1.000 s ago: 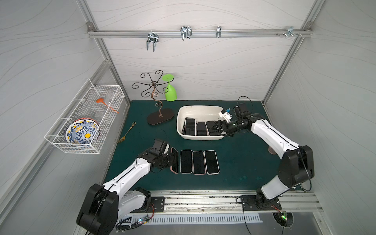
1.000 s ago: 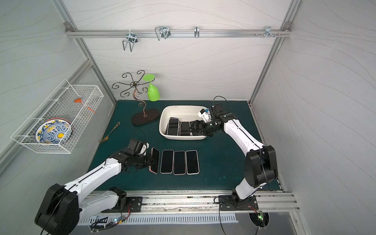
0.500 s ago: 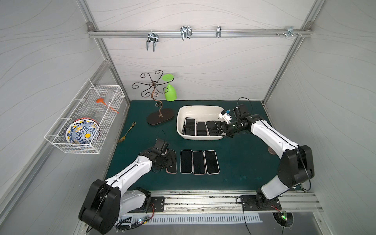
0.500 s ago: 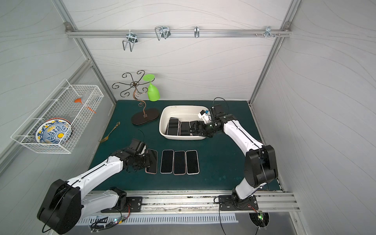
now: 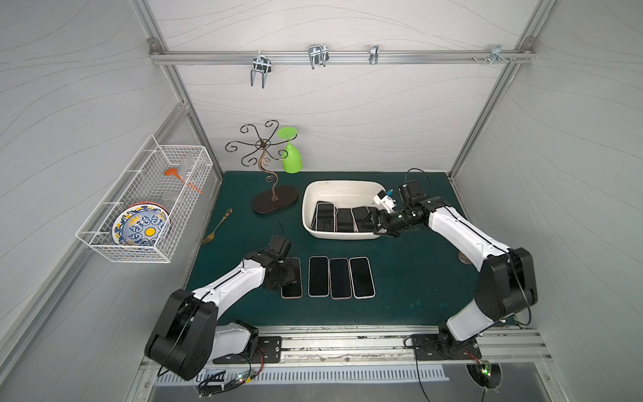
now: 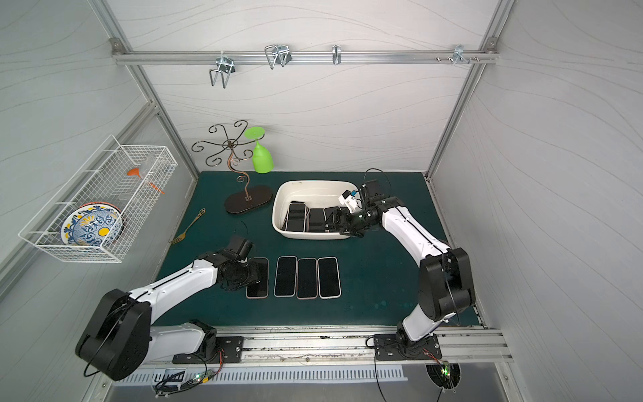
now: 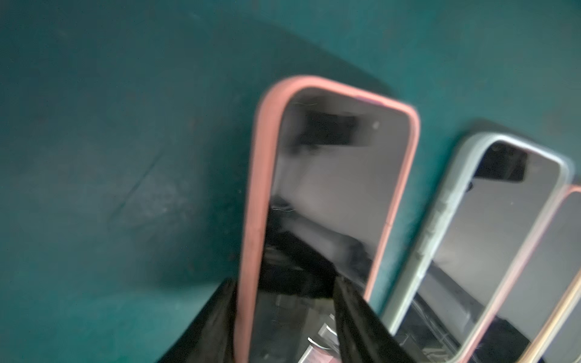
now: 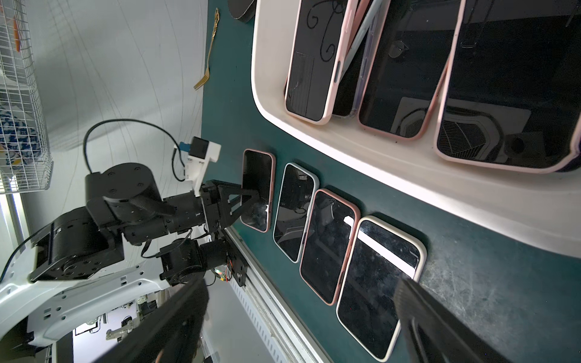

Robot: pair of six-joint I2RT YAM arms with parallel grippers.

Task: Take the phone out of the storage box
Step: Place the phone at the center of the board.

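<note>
I am hovering the left gripper (image 6: 255, 273) over the leftmost phone (image 6: 258, 289), lower centre; the right gripper (image 6: 334, 224) is hanging over the storage box (image 6: 313, 190)

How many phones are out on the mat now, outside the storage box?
4 phones in a row before the storage box: leftmost phone partly under the left gripper, then second, third, fourth phone rightward. None appears hidden.
</note>
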